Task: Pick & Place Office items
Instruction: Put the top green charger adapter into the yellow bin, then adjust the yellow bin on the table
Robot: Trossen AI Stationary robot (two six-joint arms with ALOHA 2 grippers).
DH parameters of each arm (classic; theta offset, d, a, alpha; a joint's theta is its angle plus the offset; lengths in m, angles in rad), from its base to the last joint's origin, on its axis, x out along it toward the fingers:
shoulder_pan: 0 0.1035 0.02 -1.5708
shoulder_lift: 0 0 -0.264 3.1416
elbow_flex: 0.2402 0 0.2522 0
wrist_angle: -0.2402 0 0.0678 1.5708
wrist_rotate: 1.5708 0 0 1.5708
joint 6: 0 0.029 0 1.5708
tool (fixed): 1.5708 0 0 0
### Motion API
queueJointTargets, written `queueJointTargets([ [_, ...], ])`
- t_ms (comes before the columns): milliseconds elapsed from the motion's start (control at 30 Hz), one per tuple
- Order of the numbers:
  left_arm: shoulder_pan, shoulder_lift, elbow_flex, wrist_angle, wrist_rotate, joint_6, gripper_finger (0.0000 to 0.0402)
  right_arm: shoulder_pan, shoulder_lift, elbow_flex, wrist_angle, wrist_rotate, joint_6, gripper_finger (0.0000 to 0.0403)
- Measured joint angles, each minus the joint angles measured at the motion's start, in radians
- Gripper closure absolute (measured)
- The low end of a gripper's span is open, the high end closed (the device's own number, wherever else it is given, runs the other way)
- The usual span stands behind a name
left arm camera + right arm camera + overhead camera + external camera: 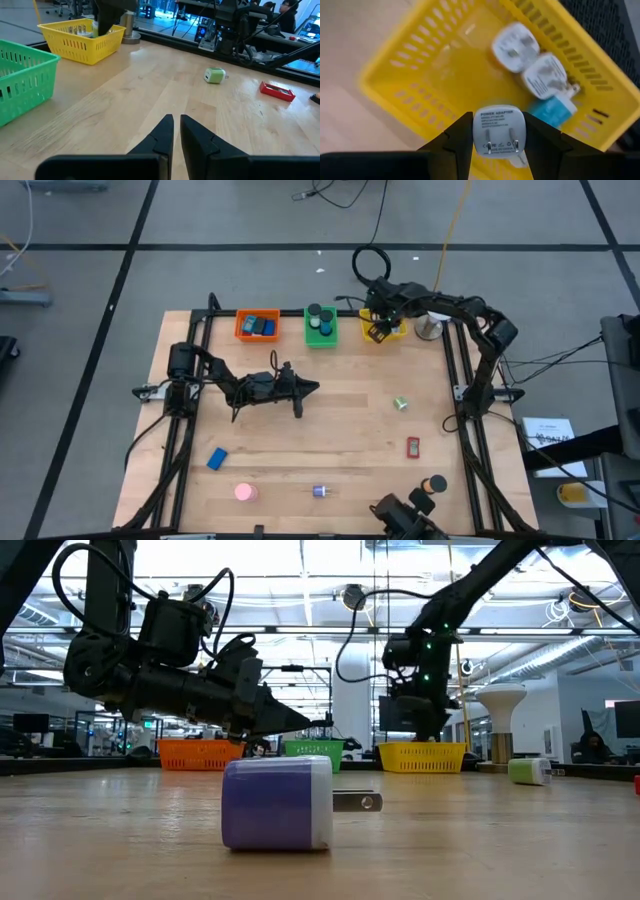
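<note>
Step in hand: placing; the right gripper (494,137) hangs over the yellow bin (410,70) with a white power adapter (498,131) pinched between its fingers, prongs facing the wrist camera; this looks like the moment just ahead of the drop
Right gripper: clamped on the adapter, above the bin at the far edge of the table (330,420) in the high view
In the bin already: two white adapters (516,46) and a blue one (551,109), bunched toward one corner, and another white one partly hidden under the held adapter
Left gripper: the left gripper (175,131) sits mid-table, fingers drawn almost together and empty; waiting
Next move, as I read it: part the right fingers so the adapter falls clear into the bin; the open floor of the bin lies right beside it, so little shifting seems needed; then go after the loose pieces
Loose on the table: green adapter (400,404) and red block (413,446) on the right side; blue block (217,458), pink round piece (245,492) and purple adapter (278,802) toward the near edge; a black-and-orange piece (434,483) near the right corner
Other bins: orange bin (257,326) holds blue pieces; green bin (321,327) holds dark round ones
Hard to make out: how high the held adapter rides above the bin floor; the yellow bin is mostly covered by the arm in the high view; the black object at the near edge of the table, cut off by the frame, cannot be identified
</note>
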Motion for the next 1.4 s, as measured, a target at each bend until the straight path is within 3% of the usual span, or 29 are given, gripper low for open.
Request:
queueJointTargets([
  [867, 0.0, 0.0, 0.0, 0.0, 0.0, 0.0, 0.0369, -0.014, 0.0, -0.118, 0.137, 0.001, -0.025, 0.0244],
  [1400, 0.0, 0.0, 0.0, 0.0, 0.0, 0.0, 0.0369, -0.013, -0.032, -0.118, 0.152, 0.056, -0.029, 0.0182],
])
